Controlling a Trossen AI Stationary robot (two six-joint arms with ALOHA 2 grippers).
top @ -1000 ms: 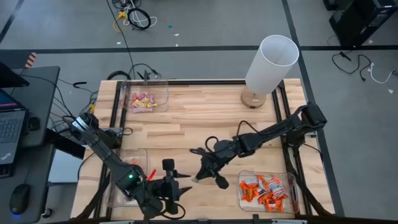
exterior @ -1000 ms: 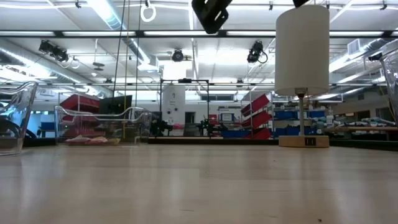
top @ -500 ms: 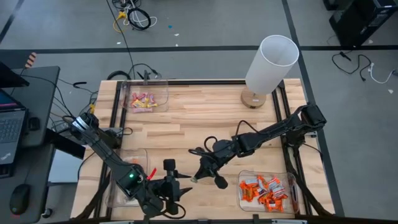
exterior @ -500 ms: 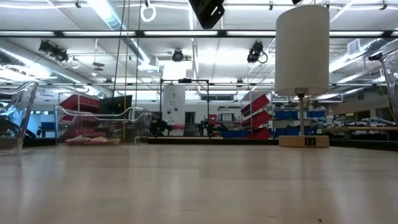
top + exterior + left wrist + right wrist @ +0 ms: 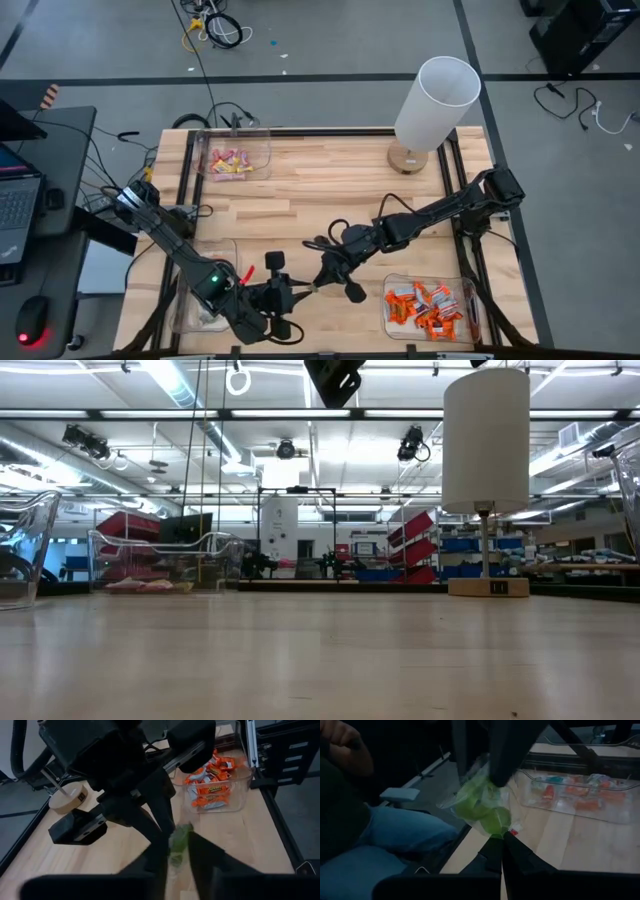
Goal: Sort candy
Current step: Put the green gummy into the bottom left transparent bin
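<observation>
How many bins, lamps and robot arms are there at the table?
Bins: 3
Lamp: 1
Arms: 2
Total: 6

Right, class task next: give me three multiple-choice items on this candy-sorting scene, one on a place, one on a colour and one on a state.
1. Where does the orange candy lie?
A. Loose beside the lamp
B. In a clear bin at the table corner on the right arm's side
C. On the floor

2. What colour is the candy at the right gripper?
A. Blue
B. Orange
C. Green

3. What is the state of the right gripper?
A. Shut on the green candy
B. Wide open and empty
C. Resting inside a bin

Answers:
1 B, as the high view shows the orange pile inside the bin at that corner.
2 C, as the right wrist view shows a green wrapper just past the fingers.
3 A, as its fingers meet on the wrapper's end above the table.
</observation>
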